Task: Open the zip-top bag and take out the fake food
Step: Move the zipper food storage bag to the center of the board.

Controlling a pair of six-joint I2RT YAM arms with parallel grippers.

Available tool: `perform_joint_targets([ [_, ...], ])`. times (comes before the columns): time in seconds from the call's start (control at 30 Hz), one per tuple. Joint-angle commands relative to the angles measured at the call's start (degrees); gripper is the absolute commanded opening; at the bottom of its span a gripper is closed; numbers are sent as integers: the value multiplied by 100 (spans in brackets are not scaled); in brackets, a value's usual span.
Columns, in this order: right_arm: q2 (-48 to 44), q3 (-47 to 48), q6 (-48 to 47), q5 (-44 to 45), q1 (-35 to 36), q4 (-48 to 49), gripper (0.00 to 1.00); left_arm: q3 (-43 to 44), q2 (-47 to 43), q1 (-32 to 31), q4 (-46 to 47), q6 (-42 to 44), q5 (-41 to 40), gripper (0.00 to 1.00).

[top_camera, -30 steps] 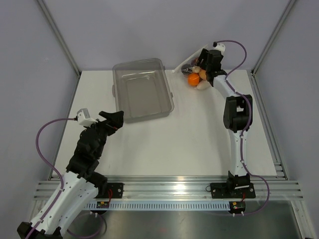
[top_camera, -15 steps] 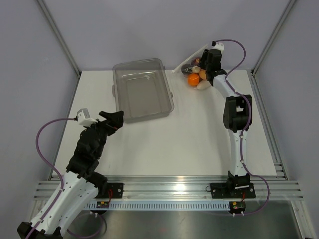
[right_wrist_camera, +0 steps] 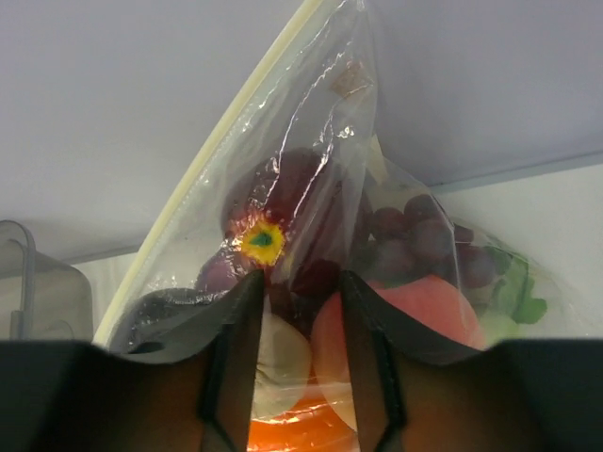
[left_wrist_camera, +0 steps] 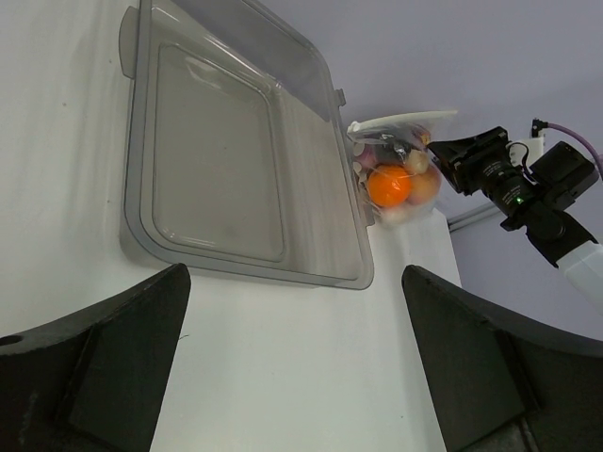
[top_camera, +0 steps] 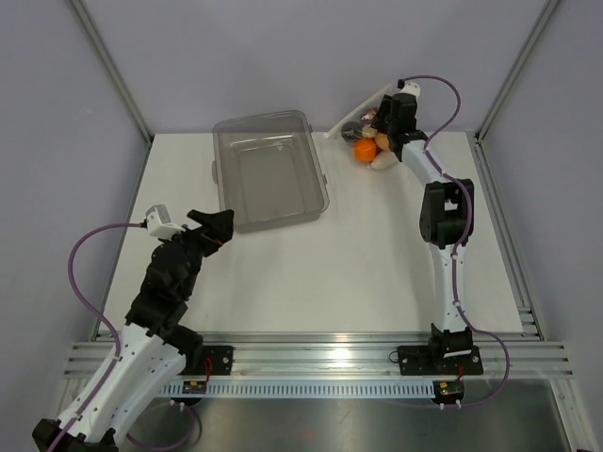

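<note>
Your right tool sits at the bottom of the right wrist view, its jaws drawn narrow and closing on the film of the zip-top bag. The bag rises above it, the white zip strip slanting toward the top centre. Inside, the fake food bunches together: a dark red piece, dark grapes, a peach piece and an orange one lowest. In the overhead view this is at the upper right, at the far edge of the surface. Your left tool is spread wide and grips nothing, lower left overhead, near the clear bin.
</note>
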Motion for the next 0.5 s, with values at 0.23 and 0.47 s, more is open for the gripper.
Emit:
perform_joint_targets([
  [0.23, -92, -50, -25, -60, 14, -10, 9, 38, 40, 12, 183, -21, -103, 99],
  [0.47, -697, -770, -43, -42, 14, 385, 0, 38, 128, 12, 253, -48, -33, 99],
])
